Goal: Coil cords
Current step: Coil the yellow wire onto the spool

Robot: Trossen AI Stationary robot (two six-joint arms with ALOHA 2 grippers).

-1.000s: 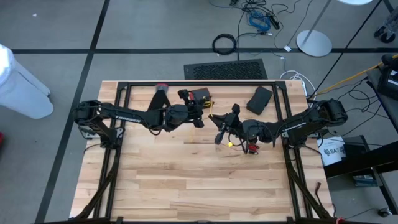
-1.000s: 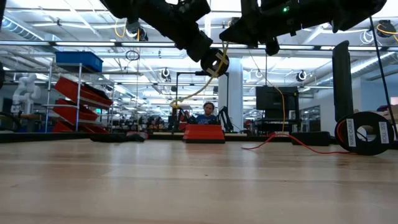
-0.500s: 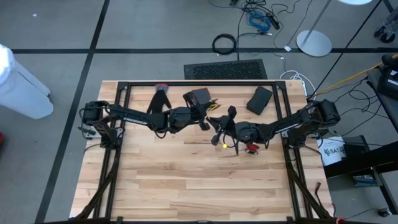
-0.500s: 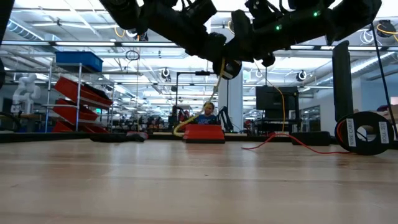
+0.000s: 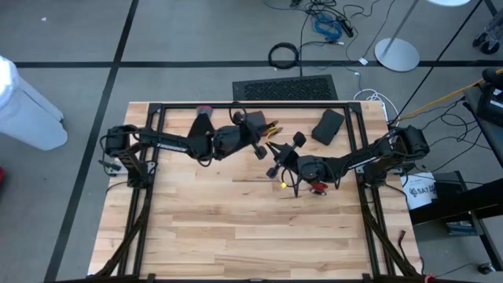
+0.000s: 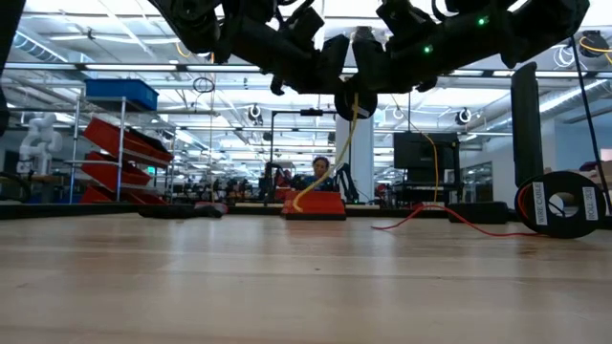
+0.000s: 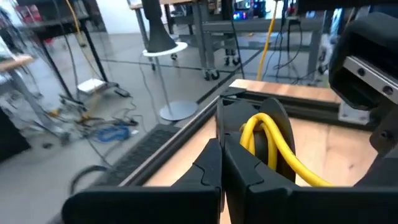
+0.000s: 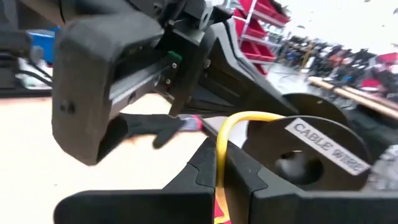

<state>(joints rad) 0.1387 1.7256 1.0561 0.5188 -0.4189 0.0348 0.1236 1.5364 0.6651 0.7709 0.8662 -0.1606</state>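
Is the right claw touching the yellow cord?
Touching: in the right wrist view the yellow cord runs pinched between the shut fingers of the right claw.

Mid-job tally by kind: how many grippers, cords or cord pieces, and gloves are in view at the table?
Grippers: 2 (left gripper, right gripper)
Yellow cord: 1
Red-tipped piece: 1
Black glove: 1
Total: 5

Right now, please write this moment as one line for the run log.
task: coil cords | left gripper: shut, raised above table | right gripper: shut on yellow cord, raised | grippers close together over table far half
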